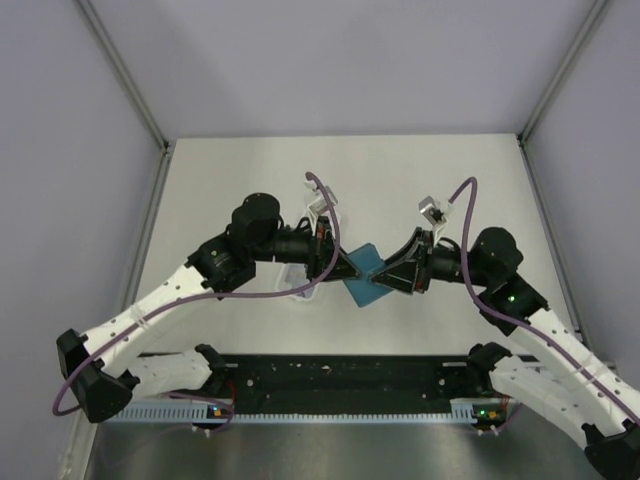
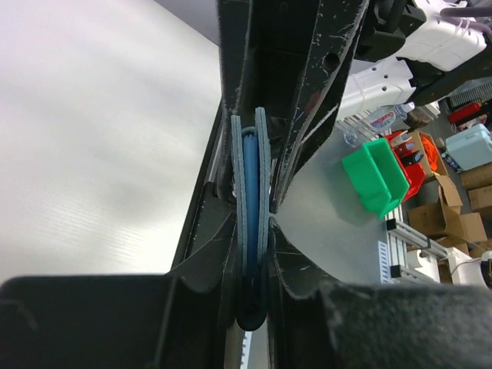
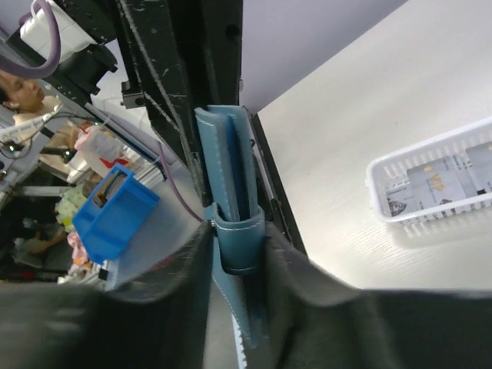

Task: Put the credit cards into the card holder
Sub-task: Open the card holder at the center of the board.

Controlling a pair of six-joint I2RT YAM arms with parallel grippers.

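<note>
The teal card holder (image 1: 365, 272) hangs folded above the middle of the table, gripped from both ends. My left gripper (image 1: 340, 265) is shut on its left edge; the left wrist view shows the teal layers (image 2: 251, 177) edge-on between my left gripper (image 2: 252, 246) fingers. My right gripper (image 1: 387, 275) presses on the opposite end. In the right wrist view its fingers (image 3: 300, 269) sit against both sides of the card holder's snap tab (image 3: 237, 238). Credit cards (image 3: 446, 181), pale with dark markings, lie in a white tray on the table.
The white slotted tray (image 3: 382, 201) stands on the table under my left arm, mostly hidden in the top view (image 1: 297, 291). A black rail (image 1: 340, 375) runs along the near edge. Off the table are a green bin (image 2: 377, 173) and a blue bin (image 3: 115, 215).
</note>
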